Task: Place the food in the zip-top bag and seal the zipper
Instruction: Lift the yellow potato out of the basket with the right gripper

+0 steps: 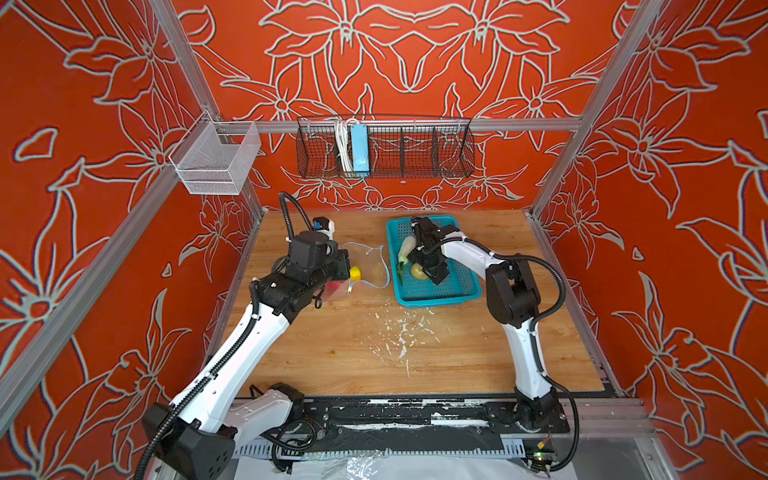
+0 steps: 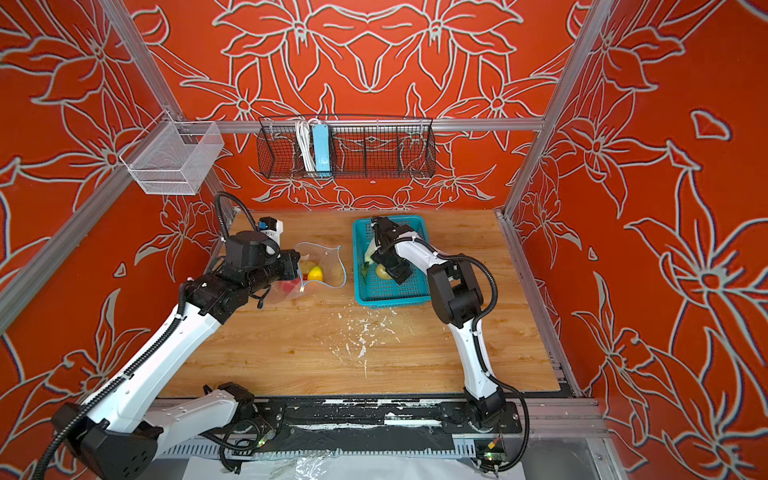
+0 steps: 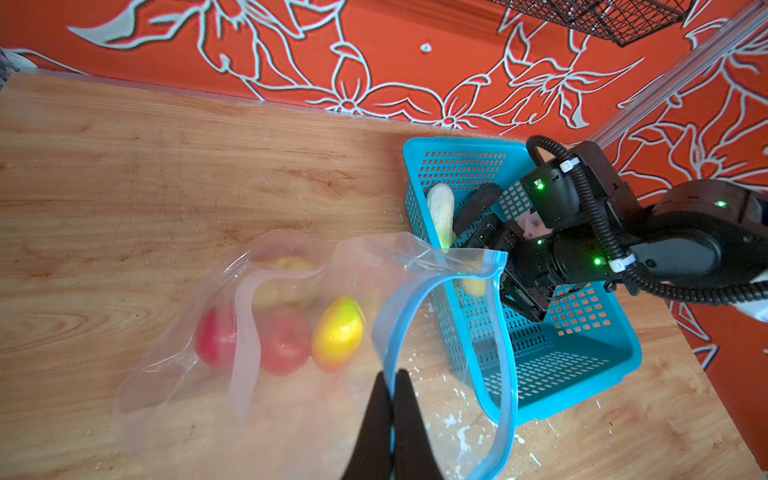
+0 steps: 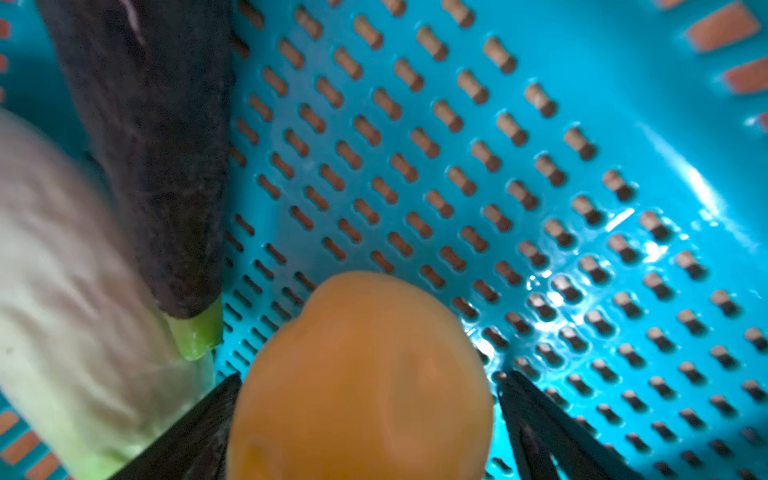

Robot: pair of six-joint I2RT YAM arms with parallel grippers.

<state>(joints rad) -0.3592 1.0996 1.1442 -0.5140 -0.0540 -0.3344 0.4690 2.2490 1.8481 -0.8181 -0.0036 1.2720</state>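
While we are pinching the zipper [image 3: 384,340] of the zip-top bag [image 3: 174,395] with the left gripper [image 3: 392,384] on the counter [image 3: 124,166], we are holding the right gripper [image 4: 370,380] spread around a potato [image 4: 361,399] in the basket [image 4: 498,166].

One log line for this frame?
left gripper: shut on zip-top bag rim | right gripper: open, straddling potato | also in basket: eggplant, leafy vegetable
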